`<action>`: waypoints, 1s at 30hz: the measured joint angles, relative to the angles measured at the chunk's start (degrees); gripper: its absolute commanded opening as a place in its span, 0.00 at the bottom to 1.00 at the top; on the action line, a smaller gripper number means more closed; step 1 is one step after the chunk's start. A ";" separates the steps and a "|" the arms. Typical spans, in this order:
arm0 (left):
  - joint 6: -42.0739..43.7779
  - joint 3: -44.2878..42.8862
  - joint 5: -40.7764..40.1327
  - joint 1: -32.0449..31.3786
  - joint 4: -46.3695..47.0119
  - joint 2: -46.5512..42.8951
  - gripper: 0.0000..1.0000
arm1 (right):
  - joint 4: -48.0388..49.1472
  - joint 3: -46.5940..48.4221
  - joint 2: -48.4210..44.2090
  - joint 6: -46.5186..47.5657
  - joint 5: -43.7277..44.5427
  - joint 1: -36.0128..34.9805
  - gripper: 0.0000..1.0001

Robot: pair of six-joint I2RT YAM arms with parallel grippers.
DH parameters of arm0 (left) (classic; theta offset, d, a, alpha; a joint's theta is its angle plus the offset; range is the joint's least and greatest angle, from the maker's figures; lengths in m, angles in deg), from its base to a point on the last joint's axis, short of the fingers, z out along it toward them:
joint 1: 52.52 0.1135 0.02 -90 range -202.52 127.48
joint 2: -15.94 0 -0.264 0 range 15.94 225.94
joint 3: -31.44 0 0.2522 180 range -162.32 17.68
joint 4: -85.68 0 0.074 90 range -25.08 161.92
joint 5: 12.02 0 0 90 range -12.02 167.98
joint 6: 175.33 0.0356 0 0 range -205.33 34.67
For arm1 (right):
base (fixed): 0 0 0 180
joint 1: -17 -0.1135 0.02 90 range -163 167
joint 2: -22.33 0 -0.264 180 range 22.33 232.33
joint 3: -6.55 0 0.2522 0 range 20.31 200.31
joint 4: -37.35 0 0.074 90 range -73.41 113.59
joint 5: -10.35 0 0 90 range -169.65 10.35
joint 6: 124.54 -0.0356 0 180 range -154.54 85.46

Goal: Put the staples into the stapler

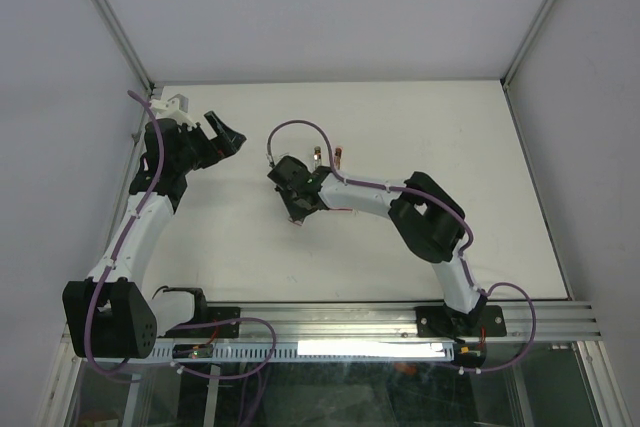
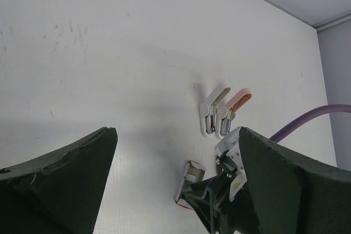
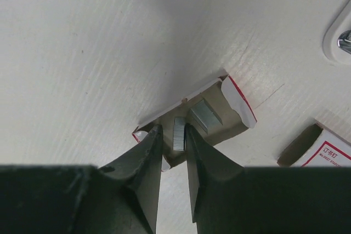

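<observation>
silvery-grey staples [image 3: 179,133], a narrow strip, down in the opened cardboard tray [image 3: 227,125] and between the fingertips of the right gripper [image 3: 173,126]. jaws drawn nearly together, one dark finger [image 3: 143,163] on each side of the strip. touching it on one side, with a thin dark gap on the other. cannot tell whether truly pinched or only flanked. wider staple block [image 3: 205,114] lying flat in the same tray, just beyond the strip. red-and-white flaps folded outward at the tray's ends. box sleeve [image 3: 318,149] on the white table [image 3: 82,53], near the tray but apart from it. seen from above, right gripper low over the tray, about mid-table. white stapler [image 2: 211,110] and pink stapler [image 2: 235,108] side by side, almost touching, just beyond the tray. left gripper [image 2: 178,130] spread wide, holding nothing, off at the left side of the table, well apart from tray and staplers.
</observation>
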 measured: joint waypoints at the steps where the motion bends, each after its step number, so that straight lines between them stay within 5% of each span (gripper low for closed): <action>1: -0.02 0.00 0.00 0.00 0.00 0.00 0.97 | 0.09 0.00 0.00 0.13 -0.02 -0.15 0.25; 30: -0.09 0.11 1.25 0.00 0.07 0.02 0.97 | -1.62 0.33 -3.93 2.49 2.82 -2.86 0.09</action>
